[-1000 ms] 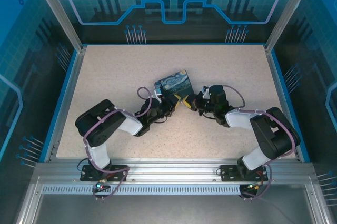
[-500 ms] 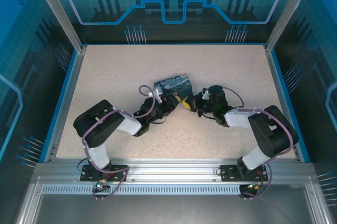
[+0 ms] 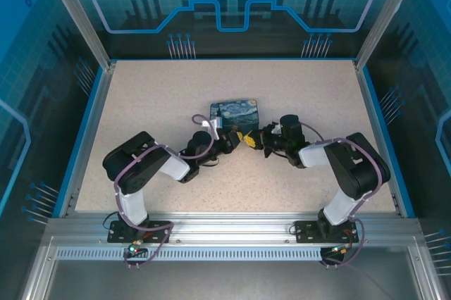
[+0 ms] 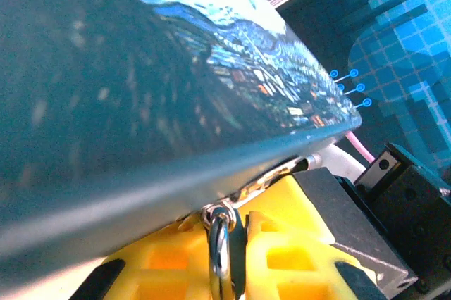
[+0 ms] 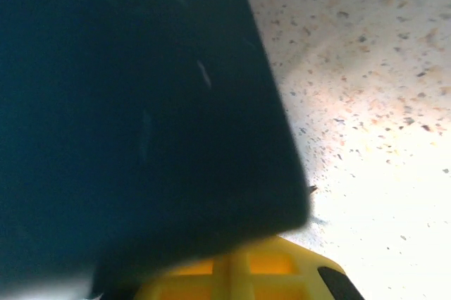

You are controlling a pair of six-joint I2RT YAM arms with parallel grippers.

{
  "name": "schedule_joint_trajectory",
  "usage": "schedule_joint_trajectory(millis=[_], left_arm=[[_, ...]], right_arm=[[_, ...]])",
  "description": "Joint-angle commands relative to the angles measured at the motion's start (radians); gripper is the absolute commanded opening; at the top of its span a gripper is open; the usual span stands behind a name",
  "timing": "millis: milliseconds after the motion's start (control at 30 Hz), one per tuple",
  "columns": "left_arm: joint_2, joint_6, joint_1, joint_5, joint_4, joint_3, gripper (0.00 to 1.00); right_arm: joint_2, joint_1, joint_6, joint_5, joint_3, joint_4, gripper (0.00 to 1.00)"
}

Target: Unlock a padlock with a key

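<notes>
The blue-and-yellow night-sky box point(image 3: 235, 111) lies mid-table, its dark side wall point(image 4: 106, 138) close over my left wrist camera. At its lower edge a shiny steel shackle of the padlock point(image 4: 219, 240) hangs through a small eye. My left gripper point(image 4: 243, 233) is shut on it, yellow fingers point(image 4: 310, 244) on either side, the lock's body hidden. From above, the left gripper point(image 3: 235, 135) and right gripper point(image 3: 253, 142) meet tip to tip at the box's near edge. The right gripper point(image 5: 236, 272) is in front of the dark box's near side; the key is hidden.
The speckled tabletop point(image 3: 162, 96) lies open all round the box. Blue raised edges point(image 3: 89, 127) and aluminium posts bound the table. In the left wrist view the right arm's black body point(image 4: 409, 201) and pink cable sit just past the box's corner.
The box has turned from tilted to nearly square and shifted slightly right. The left gripper stayed almost in place, and the right gripper edged left toward it.
</notes>
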Motion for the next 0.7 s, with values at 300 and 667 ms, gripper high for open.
schedule_joint_trajectory(millis=[300, 667], left_arm=[[0.051, 0.037, -0.041, 0.229, 0.112, -0.027, 0.21], [0.040, -0.039, -0.037, 0.198, 0.147, -0.064, 0.46]], right_arm=[[-0.019, -0.002, -0.019, -0.012, 0.072, 0.064, 0.00], [-0.034, 0.009, -0.134, 0.037, 0.031, -0.025, 0.00]])
